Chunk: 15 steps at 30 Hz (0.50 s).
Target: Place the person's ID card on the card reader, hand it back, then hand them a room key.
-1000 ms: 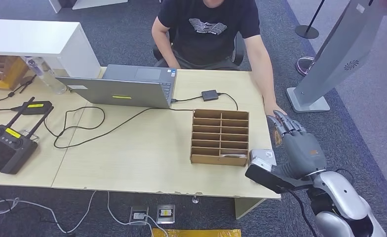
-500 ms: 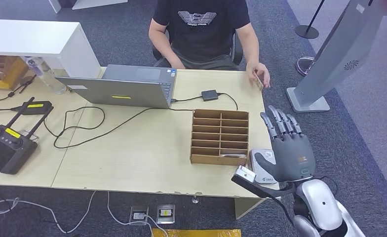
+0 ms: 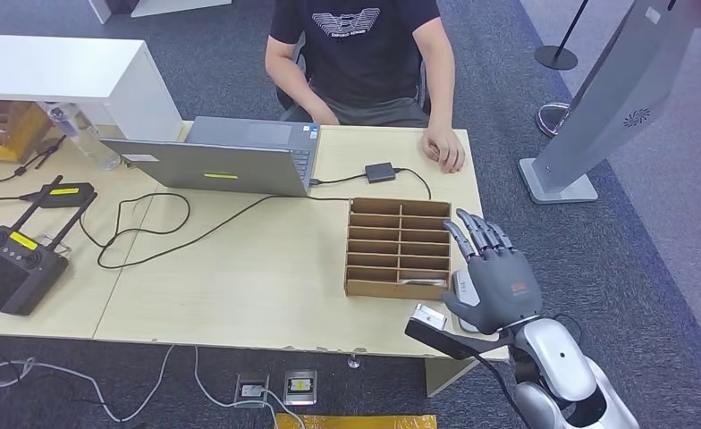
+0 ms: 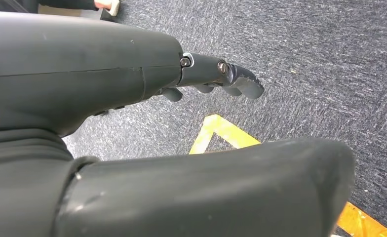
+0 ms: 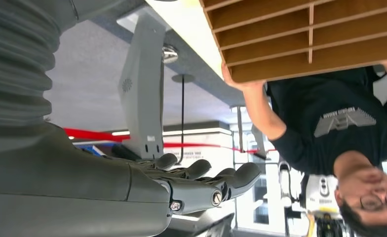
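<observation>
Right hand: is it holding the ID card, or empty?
Empty. The right hand hovers open above the table's near right corner, its fingers spread with nothing between them; the right wrist view shows the same.

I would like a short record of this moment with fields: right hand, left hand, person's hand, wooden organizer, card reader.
right hand: the right hand holds nothing, fingers spread, above the table's right corner
left hand: the left hand holds nothing, over carpet
person's hand: the person's hand rests on the far table edge
wooden organizer: the wooden organizer lies left of the right hand
card reader: the card reader is mostly hidden under the right hand
</observation>
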Motion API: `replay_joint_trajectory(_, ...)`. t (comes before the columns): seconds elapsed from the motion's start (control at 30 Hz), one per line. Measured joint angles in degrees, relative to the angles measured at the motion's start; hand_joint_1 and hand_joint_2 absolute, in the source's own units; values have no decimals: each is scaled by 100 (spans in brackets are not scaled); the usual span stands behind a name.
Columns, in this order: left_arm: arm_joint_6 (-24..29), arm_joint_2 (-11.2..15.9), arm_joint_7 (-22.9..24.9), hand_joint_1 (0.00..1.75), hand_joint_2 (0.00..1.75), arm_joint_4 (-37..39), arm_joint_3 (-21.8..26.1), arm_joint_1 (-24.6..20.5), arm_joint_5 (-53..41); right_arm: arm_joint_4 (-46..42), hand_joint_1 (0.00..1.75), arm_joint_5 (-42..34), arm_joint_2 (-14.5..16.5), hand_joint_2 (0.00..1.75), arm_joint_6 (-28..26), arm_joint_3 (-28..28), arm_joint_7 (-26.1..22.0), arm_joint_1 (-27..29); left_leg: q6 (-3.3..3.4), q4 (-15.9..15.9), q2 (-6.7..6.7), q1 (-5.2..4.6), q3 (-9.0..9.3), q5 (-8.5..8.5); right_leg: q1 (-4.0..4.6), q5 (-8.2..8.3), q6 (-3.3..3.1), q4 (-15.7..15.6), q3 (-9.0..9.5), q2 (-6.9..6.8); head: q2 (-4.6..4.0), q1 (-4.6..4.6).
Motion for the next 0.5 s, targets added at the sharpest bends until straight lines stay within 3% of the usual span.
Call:
replay_joint_trajectory(0.27, -69, 4, 0, 0, 0, 0, 3, 0, -44, 109, 0, -156, 121, 175, 343, -34, -24, -97, 0, 0, 0, 0, 0, 0, 0, 0, 0, 1, 0, 0, 0, 1)
replay_joint_trajectory(0.5, -103, 26, -1, 0, 0, 0, 3, 0, -56, 313, 0, -73, 289, 175, 140, -38, -104, -98, 0, 0, 0, 0, 0, 0, 0, 0, 0, 1, 0, 0, 0, 1)
